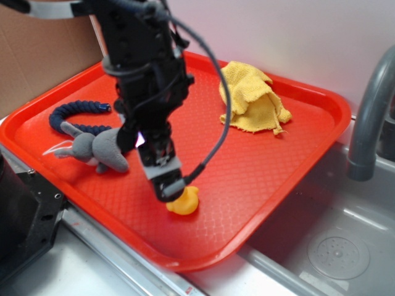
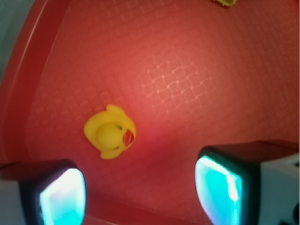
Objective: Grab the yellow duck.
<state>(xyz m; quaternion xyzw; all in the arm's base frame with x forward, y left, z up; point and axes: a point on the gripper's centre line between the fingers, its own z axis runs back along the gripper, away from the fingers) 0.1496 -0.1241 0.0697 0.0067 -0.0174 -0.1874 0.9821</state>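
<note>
- The yellow duck [image 1: 184, 201] sits upright on the red tray [image 1: 259, 179], in the part of the tray nearest the front rim.
- In the wrist view, the yellow duck [image 2: 110, 131] is seen from above, head up, with its red beak turned toward the right-hand finger.
- The tool [image 1: 170, 188] is positioned low over the tray, just beside the duck and partly in front of it in the exterior view.
- Tool state: released. The wrist view shows both fingers [image 2: 225, 185] spread wide, with bare tray surface between them.
- The duck lies ahead of the fingers, closer to the left one in the wrist picture, and is not gripped. Contact between the tool and the duck cannot be confirmed from the exterior view.
- A grey plush toy [image 1: 99, 149] lies on the tray to the left of the tool, apart from the duck.
- A dark blue rope [image 1: 74, 116] curls behind the plush toy, near the tray's left rim.
- A yellow cloth [image 1: 253, 98] lies bunched at the far side of the tray, well apart from the duck.
- A grey faucet [image 1: 370, 111] stands at the right, over a metal sink [image 1: 333, 246] with a drain.
</note>
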